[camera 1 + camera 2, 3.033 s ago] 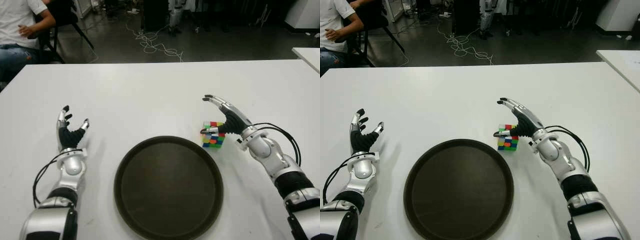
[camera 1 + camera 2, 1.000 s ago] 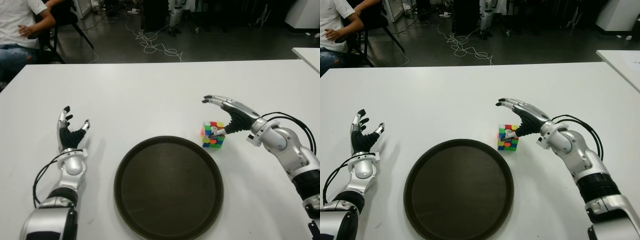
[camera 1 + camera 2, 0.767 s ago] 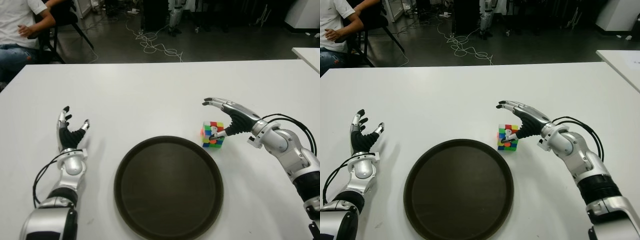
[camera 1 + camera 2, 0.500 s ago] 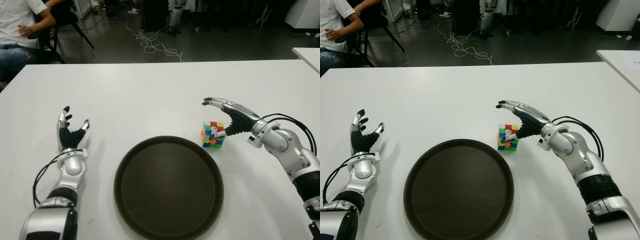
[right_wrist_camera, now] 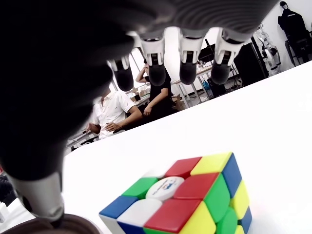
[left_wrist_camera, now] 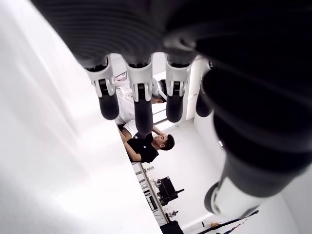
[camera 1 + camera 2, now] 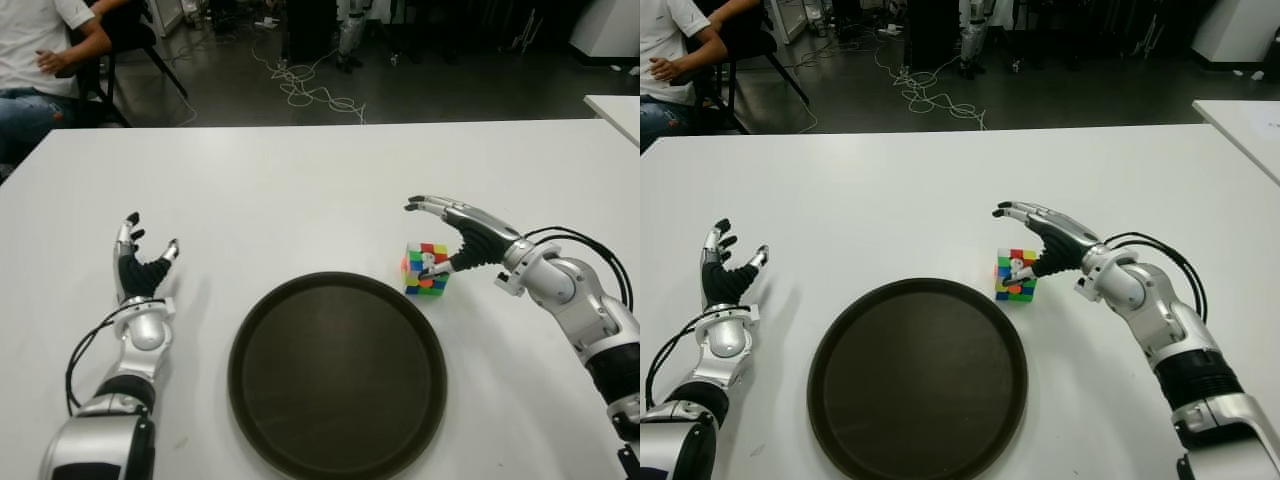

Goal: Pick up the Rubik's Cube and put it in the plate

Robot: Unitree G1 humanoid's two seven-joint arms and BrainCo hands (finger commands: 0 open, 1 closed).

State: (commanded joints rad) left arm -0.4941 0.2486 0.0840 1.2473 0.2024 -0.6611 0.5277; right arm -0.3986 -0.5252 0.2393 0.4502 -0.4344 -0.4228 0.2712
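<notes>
One cube: the Rubik's Cube sits on the white table, just beside the far right rim of the plate, outside it.
Plate: the dark round plate lies near the robot, between the two arms.
Right hand: the right hand hovers over the cube's right side, fingers spread above it, thumb tip at the cube's near face, gripping nothing.
Left hand: the left hand shows left of the plate, fingers extended upward, holding nothing.
Background: a seated person beyond the table's far left corner.
</notes>
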